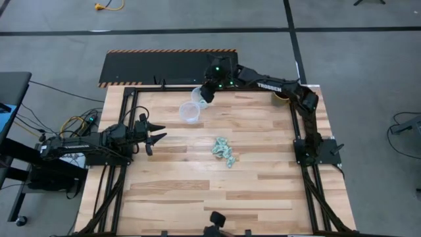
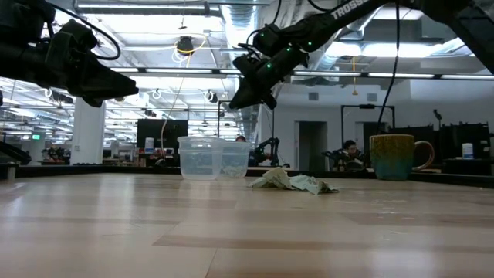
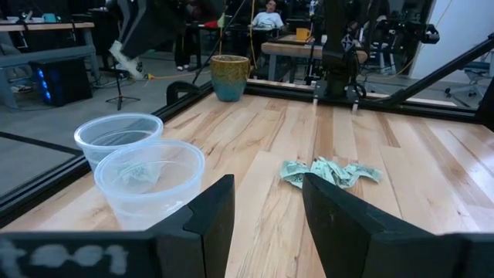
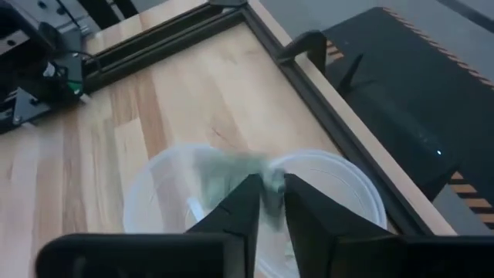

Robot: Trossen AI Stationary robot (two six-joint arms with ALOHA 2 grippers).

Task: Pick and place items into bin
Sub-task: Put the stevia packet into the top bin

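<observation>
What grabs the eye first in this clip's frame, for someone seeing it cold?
First, the right gripper hanging over two clear cups near the table's far edge, a blurred pale green piece showing between its jaws right above the cups. Next, the small heap of green-and-white wrapped pieces mid-table. The left gripper waits open at the left side, pointing toward the heap.

2 cups (image 1: pixel 191 108), 1 mug (image 2: pixel 392 157), wrapper pile (image 1: pixel 223 151)

Mug (image 2: pixel 394 157), teal and brown, upright at the far right corner of the table (image 1: pixel 197 191). Black mat (image 1: pixel 164 66) with striped edge on the floor beyond. A person (image 3: pixel 270 14) seated in the background.
</observation>
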